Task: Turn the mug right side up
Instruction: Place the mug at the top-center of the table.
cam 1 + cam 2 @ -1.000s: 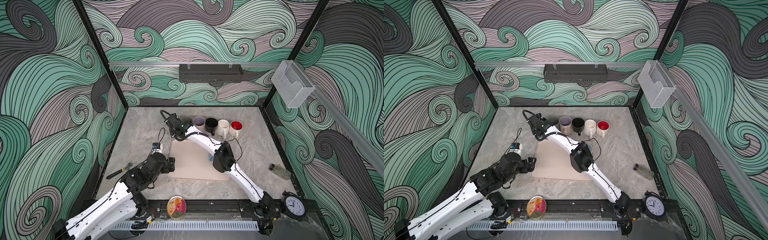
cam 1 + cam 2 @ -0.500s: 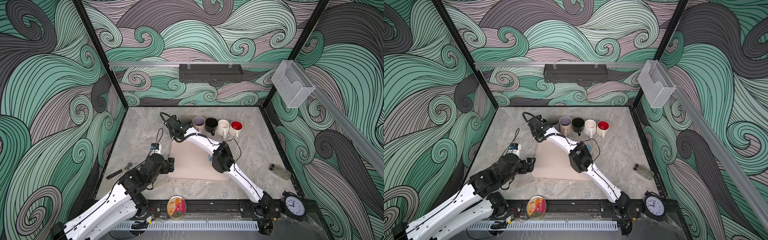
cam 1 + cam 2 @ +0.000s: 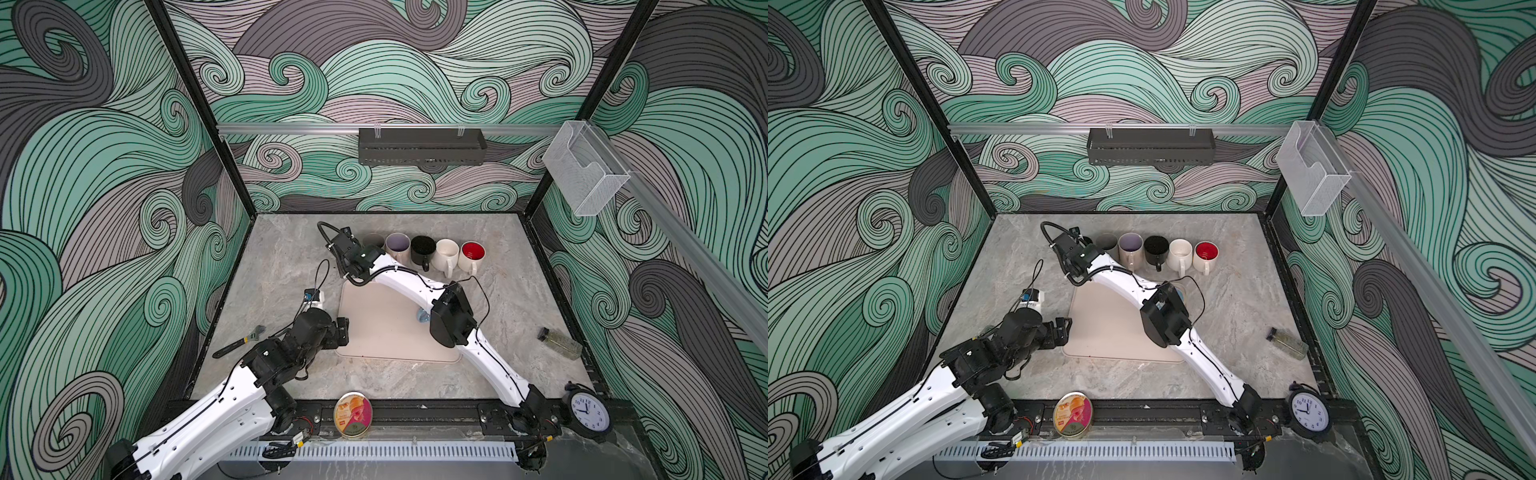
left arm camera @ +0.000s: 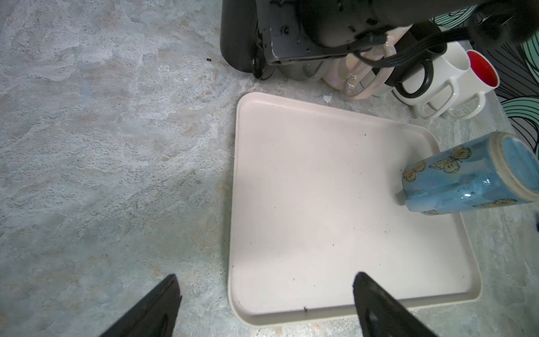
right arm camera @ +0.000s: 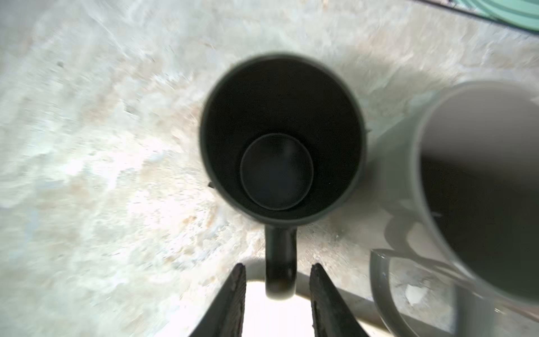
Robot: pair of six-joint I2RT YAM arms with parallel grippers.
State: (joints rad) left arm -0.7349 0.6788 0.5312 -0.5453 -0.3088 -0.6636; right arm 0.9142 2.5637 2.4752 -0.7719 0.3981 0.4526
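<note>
The dark mug (image 5: 280, 140) is sitting mouth-up, long axis vertical, at the centre of the right wrist view, ending the row (image 3: 424, 249) at upper centre of a top view. Its handle (image 5: 280, 248) is pointing down-frame between the jaws of the right gripper (image 5: 277, 267), which are standing slightly apart, clear of it. The left gripper (image 4: 265, 277), gaping and empty, is hovering farther off over the edge of the tray (image 4: 291, 146).

dark grey mug (image 5: 281, 140) upright, mouth up, empty inside; stands on the marble table (image 3: 282, 266) at the left end of the mug row (image 3: 424, 249), near the back; handle (image 5: 280, 262) points frontward; wrist view blurred, base looks flat
</note>
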